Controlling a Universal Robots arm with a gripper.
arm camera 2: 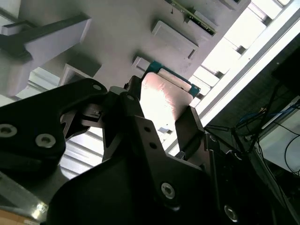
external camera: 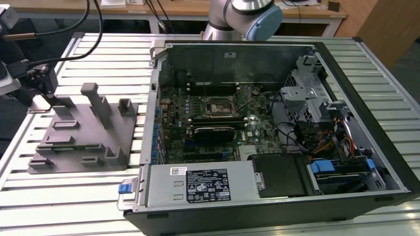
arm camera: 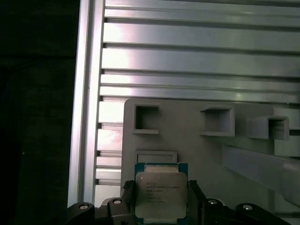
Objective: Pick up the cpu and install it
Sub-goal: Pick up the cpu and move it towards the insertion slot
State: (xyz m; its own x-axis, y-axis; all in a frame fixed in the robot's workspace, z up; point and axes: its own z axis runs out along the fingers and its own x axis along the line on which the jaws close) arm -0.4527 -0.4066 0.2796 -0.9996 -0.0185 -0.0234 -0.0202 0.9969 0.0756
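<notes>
An exterior view takes in a slatted aluminium table (external camera: 66, 196). An open desktop computer case (external camera: 223, 59) lies on it towards the exterior view's right. Inside the case are a green motherboard (external camera: 190, 105), a silver square socket frame (external camera: 219, 106) near the board's middle, and a silver power supply (external camera: 196, 184) along the near edge. A grey fixture block (external camera: 85, 132) with upright posts and shallow pockets sits just beside the case, on the exterior view's left. The robot arm (external camera: 243, 14) stands behind the case. Its gripper (external camera: 49, 98) hangs over the fixture block's far corner, at the exterior view's left, well apart from the socket frame.

The second wrist view looks along the black gripper (arm camera 2: 159, 108) from behind. Its two fingers (arm camera 2: 124, 112) are closed against opposite edges of the cpu (arm camera 2: 164, 96), a flat square chip with a pale metal top and a thin green rim. The grey fixture block (arm camera 2: 117, 33) and the bright table slats (arm camera 2: 220, 61) lie beyond it.

The first wrist view looks down on the cpu (arm camera: 161, 194), clamped between the fingers (arm camera: 126, 190) of the gripper (arm camera: 161, 187). The chip sits over the fixture block (arm camera: 187, 136), just beside a shallow square recess (arm camera: 156, 157). I cannot tell whether it touches the block. The table slats (arm camera: 187, 56) run across the rest of the picture.
</notes>
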